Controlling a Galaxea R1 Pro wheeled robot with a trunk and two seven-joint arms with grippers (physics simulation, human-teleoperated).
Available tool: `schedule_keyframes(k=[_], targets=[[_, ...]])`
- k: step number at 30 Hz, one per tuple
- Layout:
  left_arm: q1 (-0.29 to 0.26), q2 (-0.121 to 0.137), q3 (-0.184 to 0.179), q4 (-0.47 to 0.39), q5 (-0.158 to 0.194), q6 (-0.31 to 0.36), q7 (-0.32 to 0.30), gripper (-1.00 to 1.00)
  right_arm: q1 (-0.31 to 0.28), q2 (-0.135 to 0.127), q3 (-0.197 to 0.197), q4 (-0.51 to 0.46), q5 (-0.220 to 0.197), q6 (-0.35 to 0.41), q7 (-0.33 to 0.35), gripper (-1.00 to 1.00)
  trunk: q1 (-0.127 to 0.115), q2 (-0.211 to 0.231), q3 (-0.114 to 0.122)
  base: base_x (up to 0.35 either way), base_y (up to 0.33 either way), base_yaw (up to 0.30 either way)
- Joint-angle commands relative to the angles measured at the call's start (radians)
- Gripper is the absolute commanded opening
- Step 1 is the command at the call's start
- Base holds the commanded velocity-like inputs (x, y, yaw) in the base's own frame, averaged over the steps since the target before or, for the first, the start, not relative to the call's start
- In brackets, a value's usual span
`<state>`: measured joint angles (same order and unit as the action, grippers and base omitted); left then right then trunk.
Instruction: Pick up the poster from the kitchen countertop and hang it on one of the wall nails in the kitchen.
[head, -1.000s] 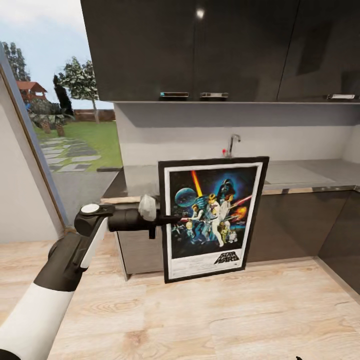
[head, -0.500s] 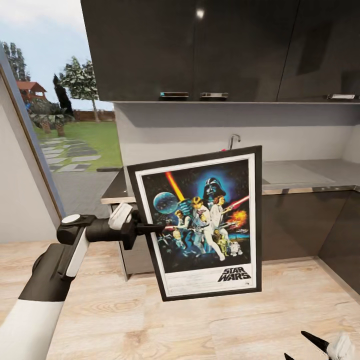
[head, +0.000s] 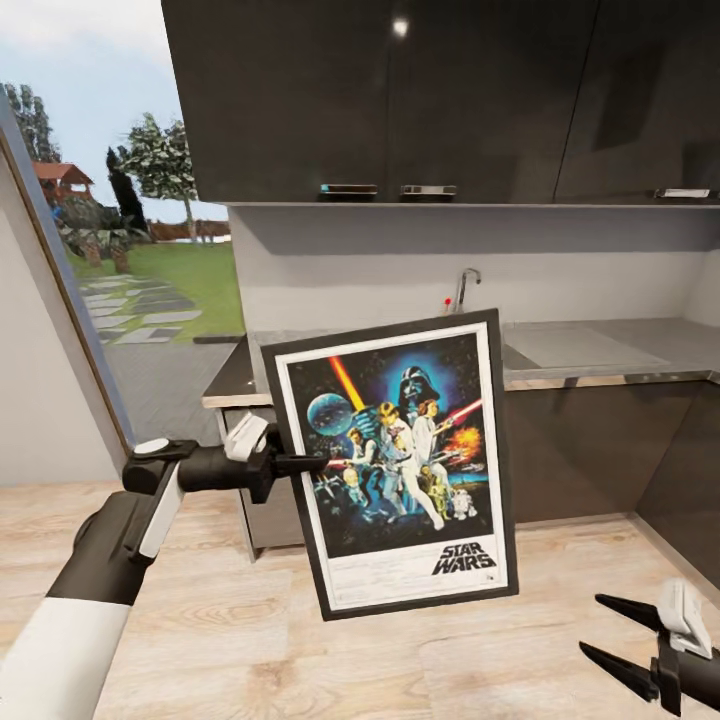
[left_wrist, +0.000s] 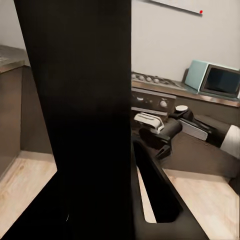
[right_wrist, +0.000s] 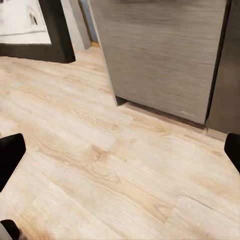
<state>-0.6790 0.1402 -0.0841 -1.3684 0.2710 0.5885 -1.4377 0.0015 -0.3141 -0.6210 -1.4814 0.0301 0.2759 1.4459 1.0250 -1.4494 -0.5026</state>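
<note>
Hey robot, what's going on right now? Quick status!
Left gripper shut on poster, held tilted in the air before the kitchen countertop. Right gripper open, low over the floor. Nothing blocking.

Pale wood floor (head: 400, 650) is running underfoot, dark glossy wall cabinets (head: 420, 100) are hanging over a white wall (head: 400, 265), and at far left a big window (head: 120, 230) is showing lawn, trees and sky.

One poster (head: 400, 460) hangs mid-frame. Two grippers: the left gripper (head: 300, 463) at the poster's edge, the right gripper (head: 615, 640) at the lower right. One tap (head: 464, 288) stands on the surface (head: 600, 350), and three cabinet handles (head: 349, 189) line the top.
</note>
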Motion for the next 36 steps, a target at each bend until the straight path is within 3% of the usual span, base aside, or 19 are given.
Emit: schedule_keyframes(k=[1,9,13,21,23,27,32,36], targets=[[-0.001,0.001,-0.002,0.003,0.004,0.007,0.002,-1.0,-0.009,-0.005,-0.001,-0.002,0.003,0.021,0.012,1.0,0.0,-0.001,-0.001,0.0,0.0,0.0],[-0.001,0.001,-0.002,0.044,0.002,0.006,0.001,-1.0,-0.145,-0.053,0.007,-0.001,0.005,0.129,0.099,1.0,0.0,-0.001,-0.001,0.0,0.0,0.0],[-0.001,0.005,-0.028,0.058,-0.01,0.005,-0.048,-1.0,-0.226,-0.089,0.098,-0.001,0.009,0.193,0.117,1.0,0.0,-0.001,-0.001,0.0,0.0,0.0],[-0.001,0.038,-0.043,0.062,-0.041,0.005,-0.076,-1.0,-0.291,-0.099,0.15,0.0,0.01,0.247,0.121,1.0,0.0,-0.001,-0.001,0.0,0.0,0.0],[-0.001,0.048,-0.044,0.063,-0.043,0.005,-0.077,-1.0,-0.318,-0.101,0.195,0.001,0.01,0.252,0.121,1.0,0.0,-0.001,-0.001,0.0,0.0,0.0],[-0.001,0.058,-0.045,0.071,-0.045,0.004,-0.078,-1.0,-0.332,-0.102,0.243,0.002,0.006,0.254,0.122,1.0,0.0,-0.001,-0.001,0.0,0.0,0.0],[-0.001,0.065,-0.045,0.082,-0.045,0.003,-0.079,-1.0,-0.337,-0.112,0.267,0.005,0.003,0.255,0.123,1.0,0.0,-0.001,-0.001,0.0,0.0,0.0],[-0.001,0.067,-0.045,0.084,-0.044,0.002,-0.079,-1.0,-0.339,-0.114,0.355,0.008,0.002,0.255,0.123,1.0,0.0,-0.001,-0.001,0.0,0.0,0.0]])
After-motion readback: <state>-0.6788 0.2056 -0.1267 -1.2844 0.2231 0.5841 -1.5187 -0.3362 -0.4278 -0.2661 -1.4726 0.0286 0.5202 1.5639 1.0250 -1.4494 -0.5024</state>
